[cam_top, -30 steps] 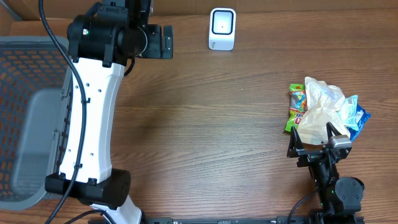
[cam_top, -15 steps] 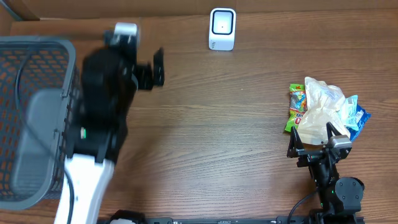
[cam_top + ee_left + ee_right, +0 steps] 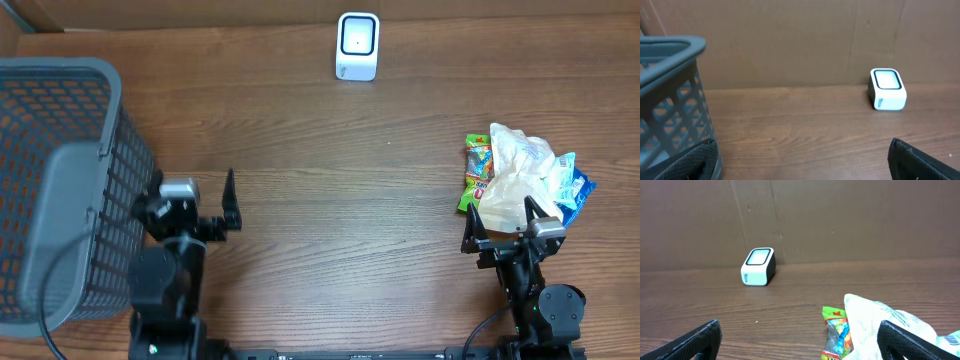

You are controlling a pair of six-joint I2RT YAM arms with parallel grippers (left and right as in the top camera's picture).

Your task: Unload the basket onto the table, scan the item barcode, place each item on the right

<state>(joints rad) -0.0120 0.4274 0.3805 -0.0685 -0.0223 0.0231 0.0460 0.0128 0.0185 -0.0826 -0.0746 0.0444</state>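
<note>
Roughly, from left to right across the bench (image 3: 330, 230).

1. Grey mesh basket (image 3: 60, 110): far left, upright.
2. Left gripper (image 3: 193, 192): just beside the basket's right wall, jaws spread wide, empty.
3. Scanner (image 3: 357, 46): small white box with a glass face, at the far edge near the middle, well apart from everything else.
4. The goods: a small heap at the right side.
   - Green packet (image 3: 474, 178) on the heap's left.
   - Pale bag (image 3: 518, 165) lying over the middle.
   - Blue packet (image 3: 577, 186) poking out on the right.
   - All three touch or overlap, and no barcode shows in any view.
5. Right gripper (image 3: 505, 213): just on the near side of the heap, jaws wide apart, holding nothing. From above, its left tip sits just left of the pale bag's near end, its right tip over the bag. Whether they touch it I cannot tell.

Handling note, as a judgement:
- These look like light, soft film wrappers, crinkly and rather slippery, with contents that would likely crush.
- The green packet seems the flattest and least buried.
- A pinch across its exposed left edge or sealed end should lift it without dragging the others.
- The grip should be firm enough not to slip and gentle enough not to crush.
- Which face carries the code can only be found once the packet is lifted.
</note>
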